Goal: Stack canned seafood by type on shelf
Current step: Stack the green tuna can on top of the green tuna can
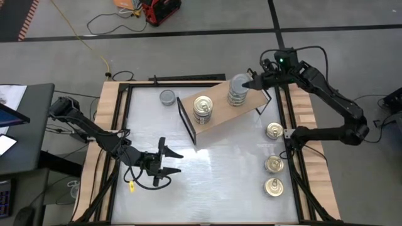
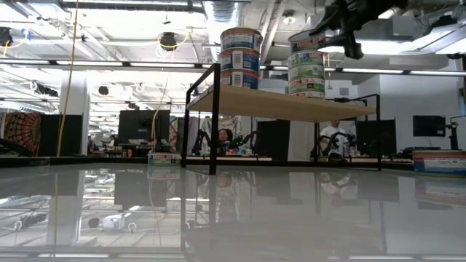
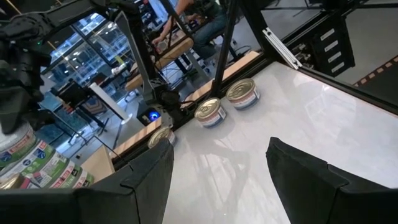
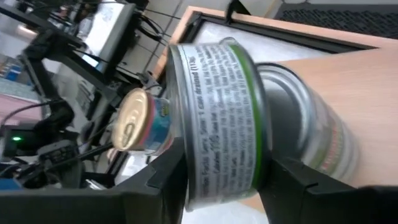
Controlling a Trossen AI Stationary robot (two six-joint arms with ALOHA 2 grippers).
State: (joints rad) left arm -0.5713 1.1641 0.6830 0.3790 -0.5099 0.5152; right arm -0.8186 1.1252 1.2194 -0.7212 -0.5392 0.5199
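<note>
- Two stacks are seen on the shelf point(image 1: 217, 116): a gold-lidded stack point(image 1: 202, 110) toward its left and a grey-topped stack point(image 1: 237, 91) toward its far right end.
- The right end effector point(image 1: 251, 82) is placed at the top of the grey-topped stack, and a green-banded tin point(image 4: 217, 124) is gripped between its fingers, resting on or just above the tins below.
- The left end effector point(image 1: 168, 161) is parked high over the near left of the table point(image 1: 213, 182), jaws spread wide, with nothing held.
- Four tins are left off the shelf: a lone grey tin point(image 1: 167, 97) at the far left, and three gold-lidded tins point(image 1: 274, 165) down the right edge.
- A risk is judged here: if the green-banded tin is let go off-centre, the tall stack could be tipped, and tins could be rolled off the shelf's right end.
- A second risk is judged: a sideways pull-out could drag the top tin along by a finger.
- Whether the tin is fully seated cannot be told; the contact line is hidden by the fingers.
- The top of the grey-topped stack is partly cut off in the low view.
</note>
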